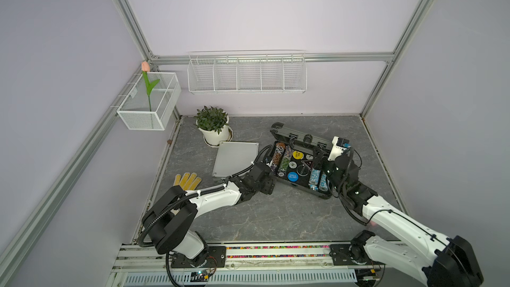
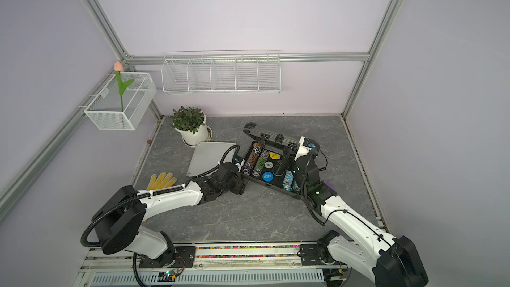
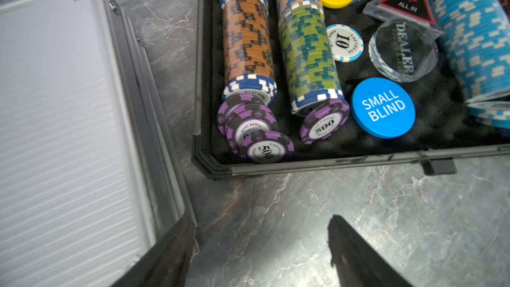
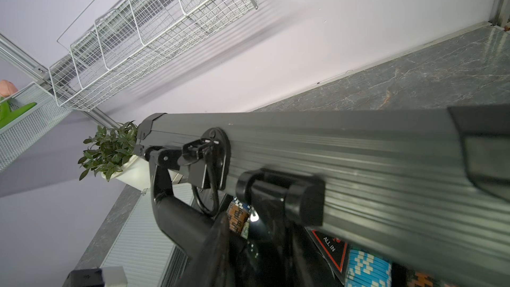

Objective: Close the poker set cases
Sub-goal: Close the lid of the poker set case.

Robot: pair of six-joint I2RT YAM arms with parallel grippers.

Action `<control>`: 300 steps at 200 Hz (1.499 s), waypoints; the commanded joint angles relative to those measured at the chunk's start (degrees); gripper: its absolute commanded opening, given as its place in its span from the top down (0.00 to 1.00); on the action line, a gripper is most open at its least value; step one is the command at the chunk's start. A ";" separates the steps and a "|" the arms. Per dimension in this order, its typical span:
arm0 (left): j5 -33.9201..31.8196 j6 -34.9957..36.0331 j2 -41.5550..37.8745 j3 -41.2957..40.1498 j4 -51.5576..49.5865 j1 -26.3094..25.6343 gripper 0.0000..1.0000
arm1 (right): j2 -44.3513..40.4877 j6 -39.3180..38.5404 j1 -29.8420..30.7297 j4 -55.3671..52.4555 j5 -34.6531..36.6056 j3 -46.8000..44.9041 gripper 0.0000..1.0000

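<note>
My left gripper (image 3: 262,247) hangs low over the table, fingers (image 3: 358,255) spread, holding nothing, between the shut silver case (image 1: 236,161) and the open dark case (image 1: 299,173). My right arm reaches up under the dark case's raised lid (image 1: 300,136); the right gripper (image 4: 248,233) is up by the handle (image 4: 281,197), but blur hides whether it grips. Chips (image 3: 248,40) fill the tray. A potted plant (image 1: 212,125) and yellow glove (image 1: 187,181) sit nearby.
</note>
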 commanded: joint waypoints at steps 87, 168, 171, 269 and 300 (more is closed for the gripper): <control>-2.74 6.17 10.03 4.19 0.20 -3.37 0.19 | -1.20 -7.54 -0.26 -7.79 5.30 -0.25 0.65; -0.56 6.89 18.16 13.25 1.95 -6.67 0.19 | -0.45 -7.81 -0.31 -8.66 5.41 0.41 0.65; -0.45 6.79 18.42 13.52 2.13 -6.71 0.19 | -0.39 -7.83 -0.28 -8.63 5.46 0.41 0.64; 3.30 5.11 28.64 25.87 4.10 -6.89 0.19 | 2.00 -7.58 -0.48 -6.41 6.96 0.34 0.64; 3.68 5.98 28.43 26.47 3.81 -6.89 0.20 | 2.88 -7.22 -0.57 -4.39 8.10 -0.46 0.65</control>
